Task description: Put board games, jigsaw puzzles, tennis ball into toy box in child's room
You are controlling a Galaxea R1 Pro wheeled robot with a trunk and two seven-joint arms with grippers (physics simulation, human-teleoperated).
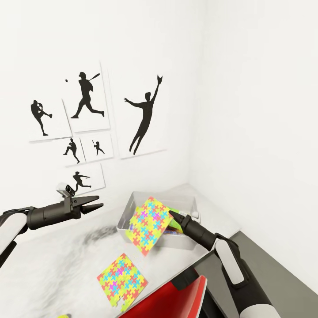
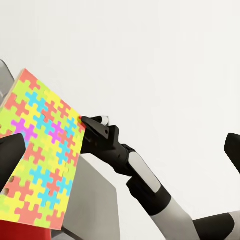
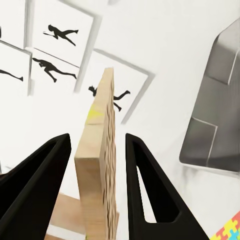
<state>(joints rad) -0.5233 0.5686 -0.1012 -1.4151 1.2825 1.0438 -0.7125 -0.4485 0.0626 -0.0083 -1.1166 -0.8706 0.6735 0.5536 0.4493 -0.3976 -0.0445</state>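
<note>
My right gripper (image 1: 171,215) is shut on one edge of a jigsaw puzzle (image 1: 149,224), a bright panel of interlocking pieces. It holds the panel tilted in the air over the toy box (image 1: 126,212). In the right wrist view the panel (image 3: 97,160) stands edge-on between the black fingers (image 3: 42,175). Something colourful lies in the box behind it. A second jigsaw puzzle (image 1: 122,280) lies flat on the table (image 1: 53,260) near its front edge. My left gripper (image 1: 100,206) hovers open over the table, left of the box, holding nothing. The left wrist view faces the held puzzle (image 2: 40,155).
The box sits in the table's far corner, against two white walls with black silhouette posters (image 1: 88,99). A red chair back (image 1: 176,300) rises at the table's front edge. A small yellow-green thing (image 1: 64,315) is cut off at the picture's lower edge.
</note>
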